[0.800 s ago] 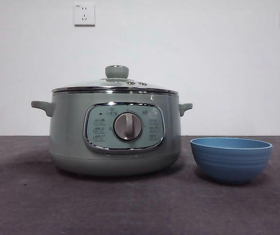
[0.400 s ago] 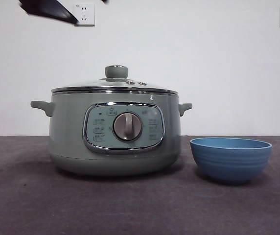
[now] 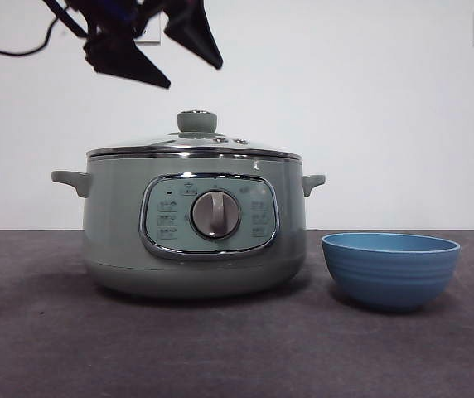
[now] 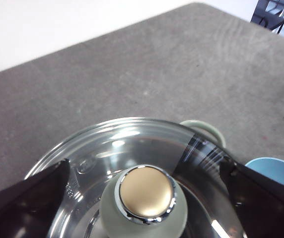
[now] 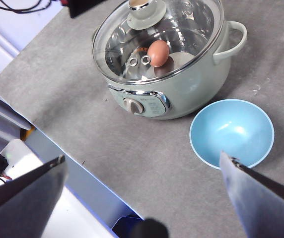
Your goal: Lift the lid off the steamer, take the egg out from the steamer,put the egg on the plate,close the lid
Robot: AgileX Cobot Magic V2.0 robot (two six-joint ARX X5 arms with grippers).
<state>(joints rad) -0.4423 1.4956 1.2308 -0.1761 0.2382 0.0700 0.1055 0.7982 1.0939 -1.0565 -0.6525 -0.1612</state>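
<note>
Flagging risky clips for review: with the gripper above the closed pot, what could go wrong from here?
1. The left gripper hangs open above the lid's knob, slightly off-centre in the front view; it may close on the knob's edge and slip.
2. The lid is glass and could get damaged if dropped.
3. The egg lies loose inside the pot and may roll if it is jolted.

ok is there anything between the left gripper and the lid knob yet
No. In the front view the left gripper hangs open above the lid knob, with only bare wall showing in the gap.
</note>
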